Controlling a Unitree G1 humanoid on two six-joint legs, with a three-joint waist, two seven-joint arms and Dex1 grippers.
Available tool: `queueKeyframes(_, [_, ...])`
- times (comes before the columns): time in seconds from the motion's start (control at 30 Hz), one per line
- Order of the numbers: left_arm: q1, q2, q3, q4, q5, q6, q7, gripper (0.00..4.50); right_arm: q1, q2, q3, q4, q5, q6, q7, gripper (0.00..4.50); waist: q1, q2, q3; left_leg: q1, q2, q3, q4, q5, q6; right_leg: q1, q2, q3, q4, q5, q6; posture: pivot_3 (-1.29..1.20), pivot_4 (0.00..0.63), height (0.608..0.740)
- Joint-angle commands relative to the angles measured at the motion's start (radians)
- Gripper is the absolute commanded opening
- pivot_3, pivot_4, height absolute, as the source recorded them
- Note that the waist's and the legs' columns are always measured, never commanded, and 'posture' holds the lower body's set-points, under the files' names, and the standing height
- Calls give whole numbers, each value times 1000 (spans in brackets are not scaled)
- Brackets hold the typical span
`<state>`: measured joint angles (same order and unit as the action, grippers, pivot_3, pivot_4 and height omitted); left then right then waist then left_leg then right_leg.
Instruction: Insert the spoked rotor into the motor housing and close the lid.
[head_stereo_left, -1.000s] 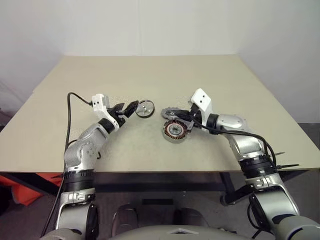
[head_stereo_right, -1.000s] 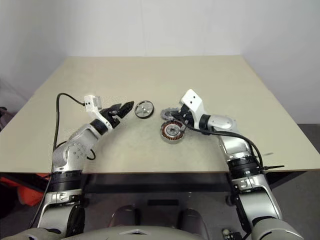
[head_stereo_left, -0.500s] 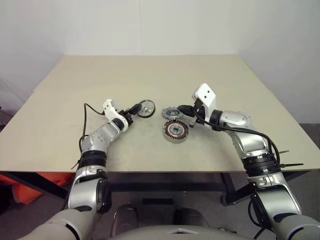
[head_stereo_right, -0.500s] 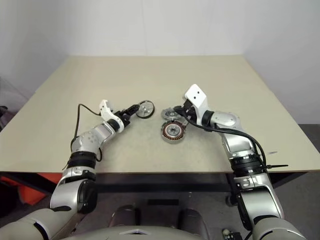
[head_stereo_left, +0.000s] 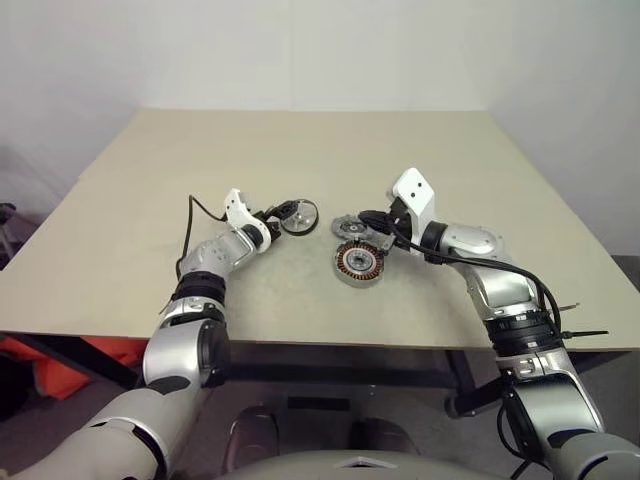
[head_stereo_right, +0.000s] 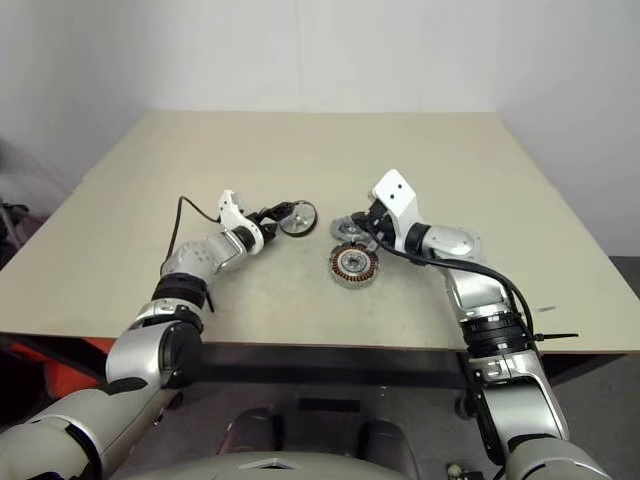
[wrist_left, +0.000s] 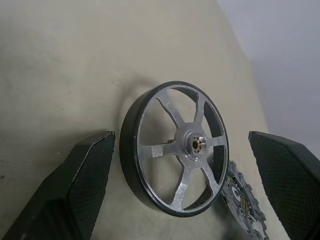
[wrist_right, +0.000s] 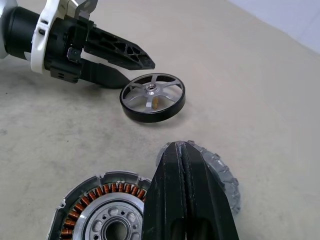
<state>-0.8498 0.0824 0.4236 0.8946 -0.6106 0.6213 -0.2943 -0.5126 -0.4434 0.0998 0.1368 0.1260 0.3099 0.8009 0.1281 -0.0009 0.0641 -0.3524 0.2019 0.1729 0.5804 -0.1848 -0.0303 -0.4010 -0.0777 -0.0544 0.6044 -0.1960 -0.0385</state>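
Left gripper (wrist_left: 180, 165) spread around the spoked rotor (wrist_left: 175, 148) on the worktop (head_stereo_left: 300, 140); centre on rim, then pinch; right gripper (wrist_right: 187, 175) pressed together

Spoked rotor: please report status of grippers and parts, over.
Left gripper open, fingers either side of spoked rotor, not gripping. Right gripper shut, empty, over lid beside motor housing. Rotor tilted on table; nothing in the way.
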Motion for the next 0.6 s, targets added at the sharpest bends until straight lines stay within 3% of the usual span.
queueKeyframes(0.03, [-7,-23,-12,4,-9,66,-30,4500,-5,-6,-21,-45,17,-6,-7,31,0,0,0,0,0,0,0,0,0,0,0,0,0,2,-4,0,0,740])
queueKeyframes(0.1, [-9,-27,-2,3,-17,76,-34,4500,-3,-5,-20,-48,18,-4,-8,31,1,0,0,0,-2,0,0,0,1,0,-2,0,0,2,-4,0,0,740])
queueKeyframes(0.2, [-14,-32,11,8,-18,72,-35,3926,-3,-3,-20,-48,17,-4,-10,0,1,0,0,-1,-4,0,0,-1,2,0,-4,0,0,2,-4,0,0,740])
queueKeyframes(0.33, [-22,-41,24,10,-21,67,-43,2577,-4,1,-19,-45,15,-6,-15,0,-1,-1,0,-1,-4,0,0,-1,3,0,-4,0,-1,2,-4,0,0,740])
queueKeyframes(0.6, [-23,-47,19,3,-10,60,-45,2577,-5,-3,-18,-41,16,-9,-15,0,-3,-1,1,-2,-3,0,-1,-2,3,-1,-4,-1,-2,2,-3,0,0,740])
